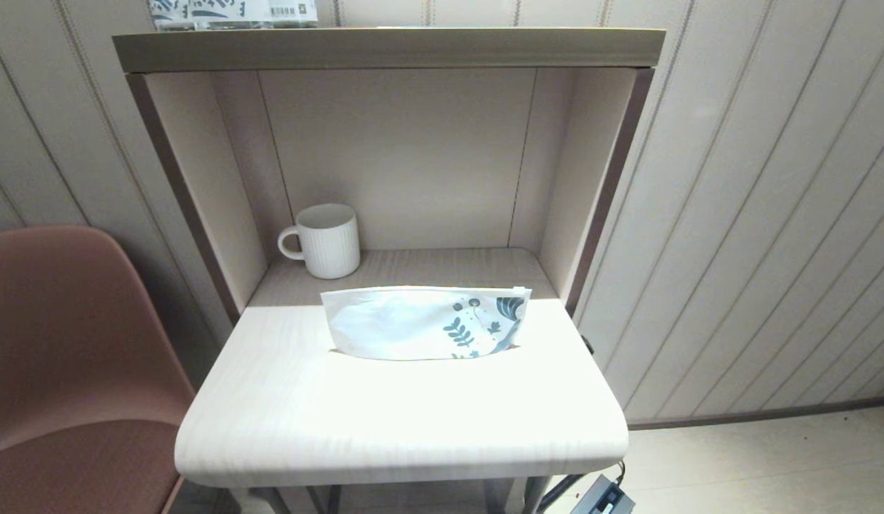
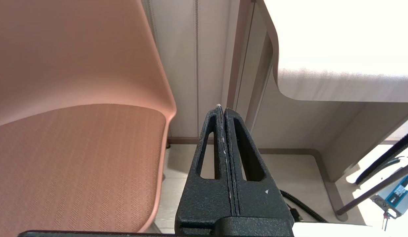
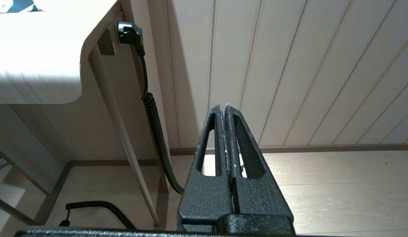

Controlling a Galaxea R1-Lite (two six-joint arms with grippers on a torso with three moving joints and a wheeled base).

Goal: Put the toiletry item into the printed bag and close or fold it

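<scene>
The printed bag (image 1: 424,323) lies flat across the back of the small white table (image 1: 385,421), its blue-grey leaf print at the right end. A corner of that print (image 3: 16,6) shows on the tabletop in the right wrist view. The thin white toiletry stick is nowhere in sight. My left gripper (image 2: 222,109) is held shut off the table's left side, just above table-top height, beside the chair. My right gripper (image 3: 223,107) is held shut off the table's right side, just above table-top height, facing the panelled wall. Neither holds anything, and neither arm shows in the head view.
A white ribbed mug (image 1: 324,240) stands in the alcove behind the bag. A printed package with a barcode (image 1: 231,12) sits on the top shelf. A pink chair (image 1: 63,357) is at the left. A black plug and coiled cable (image 3: 151,108) hang by the table's right leg.
</scene>
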